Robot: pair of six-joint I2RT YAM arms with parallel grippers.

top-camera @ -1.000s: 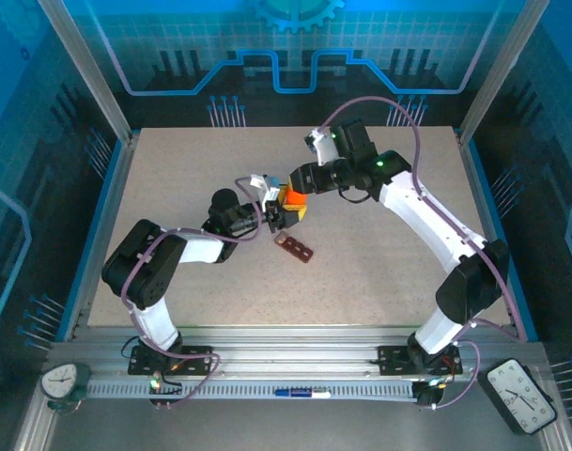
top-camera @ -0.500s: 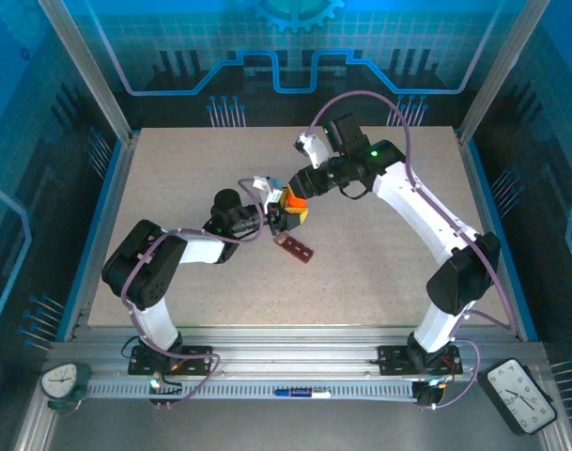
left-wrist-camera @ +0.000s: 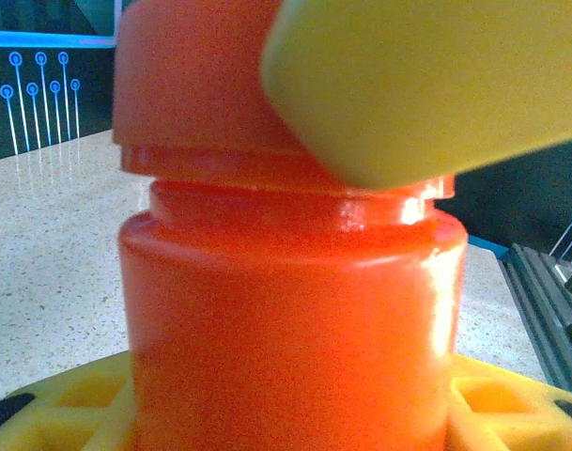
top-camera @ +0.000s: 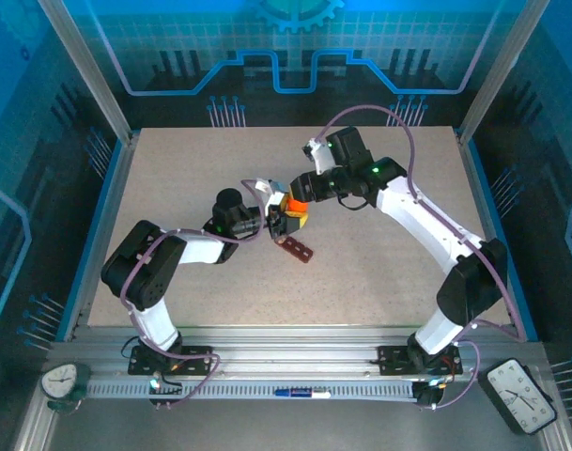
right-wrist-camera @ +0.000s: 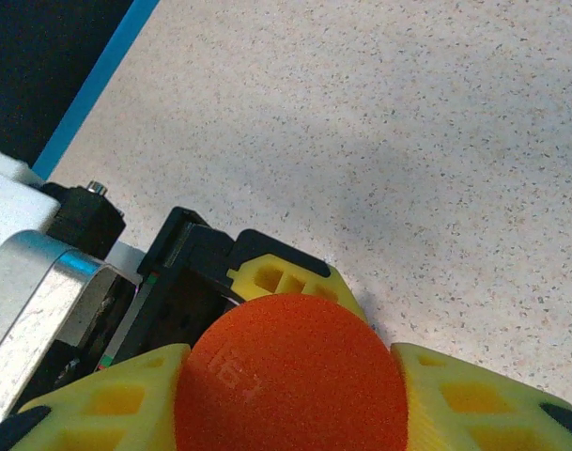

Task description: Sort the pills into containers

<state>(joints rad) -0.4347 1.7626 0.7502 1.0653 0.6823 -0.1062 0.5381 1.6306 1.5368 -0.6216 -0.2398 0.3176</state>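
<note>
1. Orange bottle [top-camera: 294, 209]: body clamped between the closed jaws of left gripper [top-camera: 283, 219].
2. Cap [right-wrist-camera: 290, 376]: pinched tight by right gripper [top-camera: 299, 197].
3. Containers [top-camera: 298, 248]: flat on table [top-camera: 389, 272], just beside bottle.

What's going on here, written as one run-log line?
left gripper: shut on orange bottle | right gripper: shut on cap | containers: flat on table, beside bottle | step: likely uncapping
</note>
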